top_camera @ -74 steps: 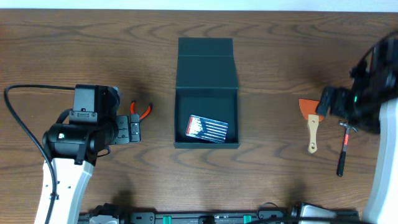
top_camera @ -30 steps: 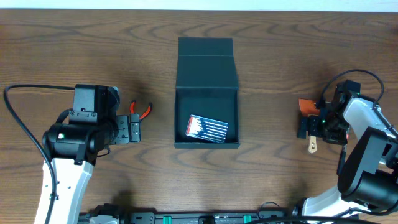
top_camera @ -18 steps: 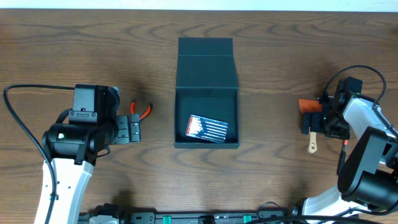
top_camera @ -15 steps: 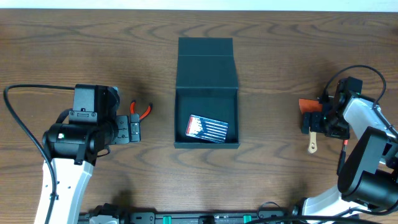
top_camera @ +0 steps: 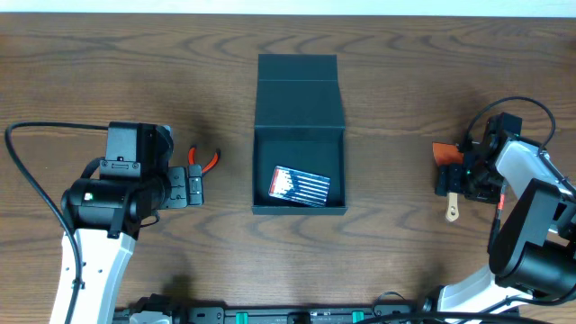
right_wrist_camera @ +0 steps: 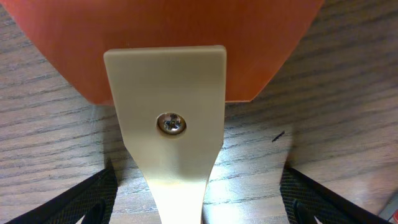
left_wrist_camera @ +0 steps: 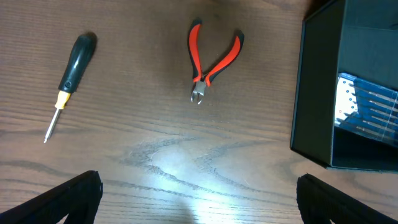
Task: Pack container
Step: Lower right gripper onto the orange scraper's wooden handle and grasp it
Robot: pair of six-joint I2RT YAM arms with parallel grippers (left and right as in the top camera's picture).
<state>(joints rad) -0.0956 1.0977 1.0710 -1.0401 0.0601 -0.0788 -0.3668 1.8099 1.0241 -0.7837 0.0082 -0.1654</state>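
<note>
The container [top_camera: 300, 99] is a dark square box in the middle of the table, its flap lid lying open toward the back. A clear drill-bit case [top_camera: 301, 186] lies inside it. A scraper [right_wrist_camera: 166, 81] with an orange blade and a cream handle lies flat on the wood at the right. My right gripper [right_wrist_camera: 196, 202] is low over it, jaws open on either side of the handle with wood showing on both sides. My left gripper [left_wrist_camera: 199, 205] hangs open above bare wood left of the container [left_wrist_camera: 314, 93].
Red-handled pliers [left_wrist_camera: 211, 59] and a small dark-handled screwdriver [left_wrist_camera: 73, 62] lie on the table ahead of the left gripper. Part of a hammer [top_camera: 497, 225] shows beside the right arm, near the scraper handle [top_camera: 452, 209].
The right arm has come in from the table's edge and lowered over the scraper. Its jaws have narrowed a little around the handle. The left arm has not moved.
</note>
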